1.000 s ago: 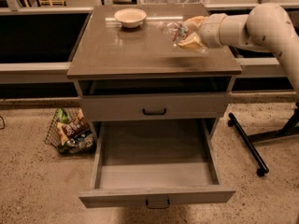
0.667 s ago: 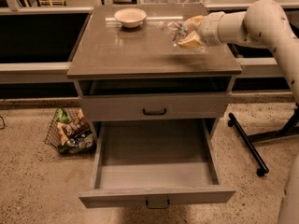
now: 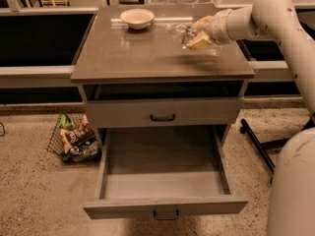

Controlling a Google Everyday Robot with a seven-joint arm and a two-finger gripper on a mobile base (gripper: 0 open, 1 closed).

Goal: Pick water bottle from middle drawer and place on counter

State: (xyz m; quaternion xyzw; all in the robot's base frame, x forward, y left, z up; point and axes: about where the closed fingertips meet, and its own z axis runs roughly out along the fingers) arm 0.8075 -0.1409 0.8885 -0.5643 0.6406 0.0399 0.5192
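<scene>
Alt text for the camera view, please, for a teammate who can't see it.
The gripper holds the water bottle, tilted, at the right rear of the counter, near a beige bowl. Below, the middle drawer stands pulled out and empty.

dim; glare streak on counter (image 3: 147,53) nr gripper (image 3: 196,35), rear right

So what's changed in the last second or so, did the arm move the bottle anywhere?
Very little. The gripper, with the water bottle at its tip, seems to have edged slightly left over the right rear of the counter, and the robot's body has come into view at lower right. The bowl, the open middle drawer and the floor basket stayed put.
</scene>
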